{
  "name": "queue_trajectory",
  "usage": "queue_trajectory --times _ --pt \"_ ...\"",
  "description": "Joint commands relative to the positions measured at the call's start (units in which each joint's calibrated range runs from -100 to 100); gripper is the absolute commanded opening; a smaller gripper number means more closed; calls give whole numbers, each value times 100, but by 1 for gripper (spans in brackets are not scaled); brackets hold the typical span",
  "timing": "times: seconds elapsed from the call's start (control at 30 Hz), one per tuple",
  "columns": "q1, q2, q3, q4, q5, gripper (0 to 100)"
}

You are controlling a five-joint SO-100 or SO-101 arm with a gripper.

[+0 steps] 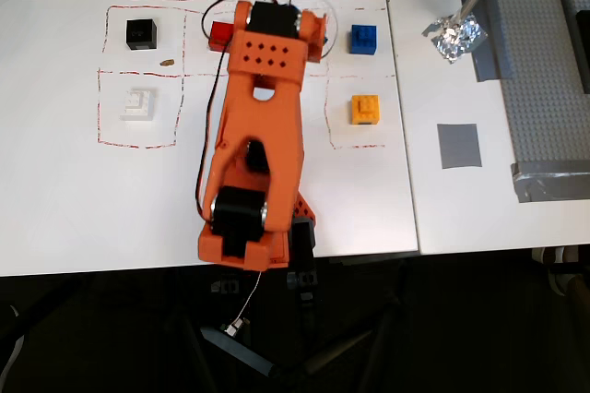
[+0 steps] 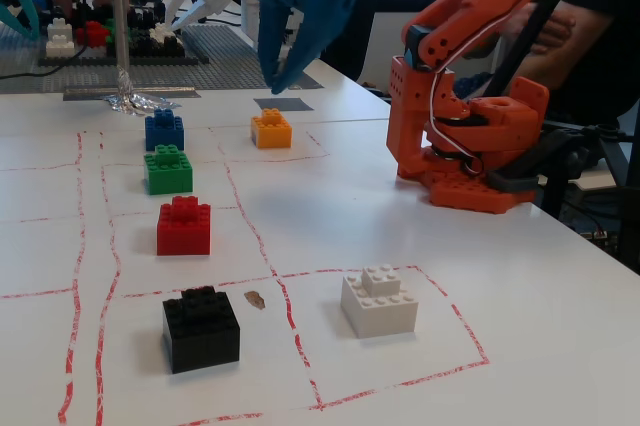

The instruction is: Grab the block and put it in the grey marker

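The yellow-orange block (image 1: 365, 109) sits alone in a red-outlined square on the white table; it also shows in the fixed view (image 2: 271, 130). The grey marker (image 1: 458, 145) is a flat dark square to the block's right in the overhead view and just behind it in the fixed view (image 2: 283, 104). My blue gripper (image 2: 277, 84) hangs in the air, fingers pointing down, higher and nearer the camera than the block in the fixed view. Its jaws are shut and hold nothing. In the overhead view the orange arm (image 1: 263, 116) hides the gripper.
Blue (image 2: 164, 131), green (image 2: 167, 169), red (image 2: 184, 226), black (image 2: 201, 328) and white (image 2: 379, 301) bricks stand in the red squares. Crumpled foil (image 1: 454, 38) on a rod and a studded grey baseplate (image 1: 553, 89) lie beyond the marker. The arm base (image 2: 470, 156) stands at the table edge.
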Motion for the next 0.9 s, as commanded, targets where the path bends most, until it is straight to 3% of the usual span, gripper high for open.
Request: queue_trajectory --times 0.0,0.4,0.87 --pt "450 341 -936 216 -166 3" --pt "1968 2246 -2142 869 -396 19" --pt "2868 3280 -2432 812 -386 34"
